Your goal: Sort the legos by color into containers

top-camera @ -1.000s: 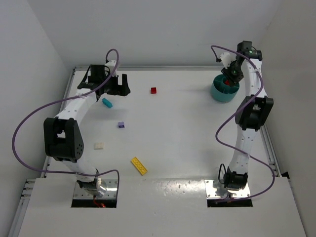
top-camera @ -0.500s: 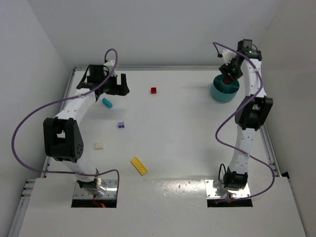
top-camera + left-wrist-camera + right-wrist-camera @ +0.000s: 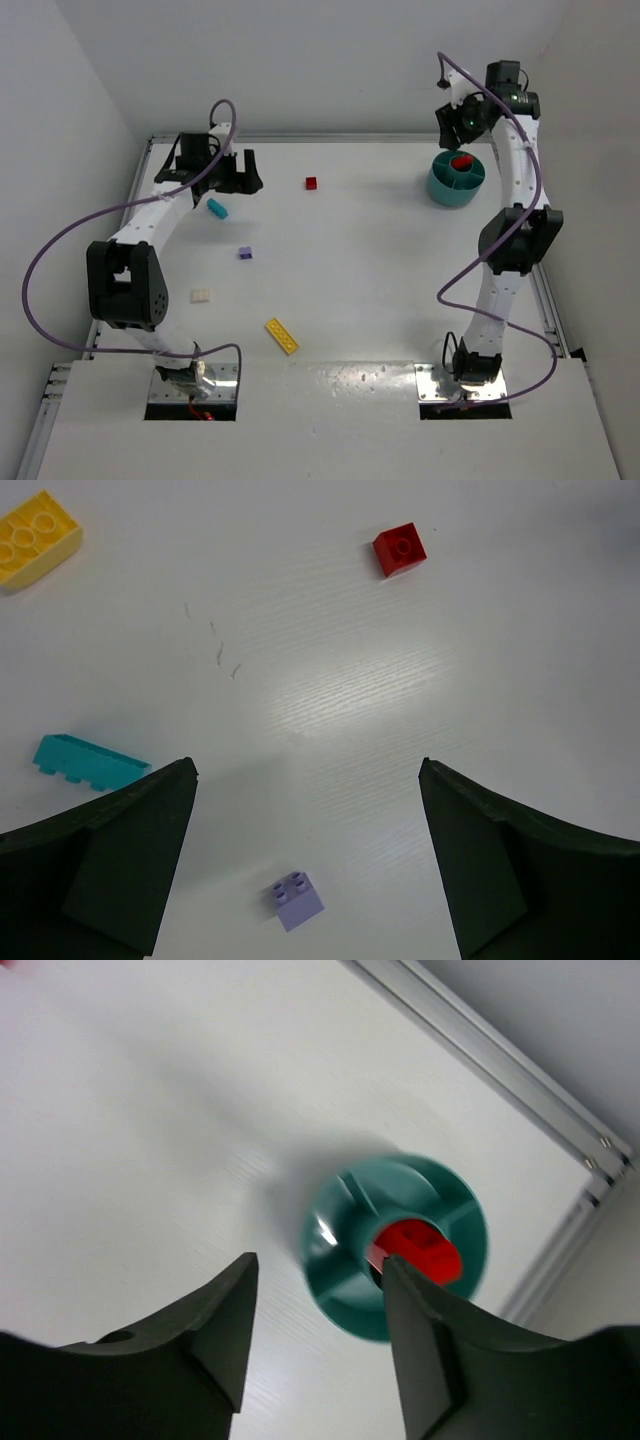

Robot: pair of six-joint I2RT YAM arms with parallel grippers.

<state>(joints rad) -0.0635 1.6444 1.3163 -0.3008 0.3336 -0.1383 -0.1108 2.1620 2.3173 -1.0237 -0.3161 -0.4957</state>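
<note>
Six legos lie loose on the table [image 3: 380, 300]; one red brick [image 3: 461, 160] sits in the teal dish [image 3: 445, 192].

Risks, near first:
- Yellow plate [image 3: 282, 336]: flat, thin and lying at an angle. A pinch could skate over it or catch only a corner, so it would twist out.
- Cream brick [image 3: 201, 296]: pale on a white top, so its edges are easy to misjudge.
- Purple cube [image 3: 246, 253]: tiny. A slightly off-centre closing could flick it away.
- Cyan brick [image 3: 217, 208]: just beside the left gripper [image 3: 213, 172], whose jaws are spread fully and hold nothing. A badly angled descent could shove the brick instead of straddling it.
- Red cube [image 3: 311, 183]: at the far side, well apart from both arms. It belongs with the red brick, and any other compartment would be a sort error.
- Right gripper [image 3: 465, 120]: hangs above the dish with its jaws apart and nothing between them. A low pass could clip the rim and slide or tip the dish, which stands near the far right edge.

Looks: the bricks are glossy hard plastic, and studs show on the yellow, red and purple ones in the left wrist view. The dish is round with inner dividers forming wedge compartments. The red brick lies in the round cup at the centre; the rest is too blurred to check.
</note>
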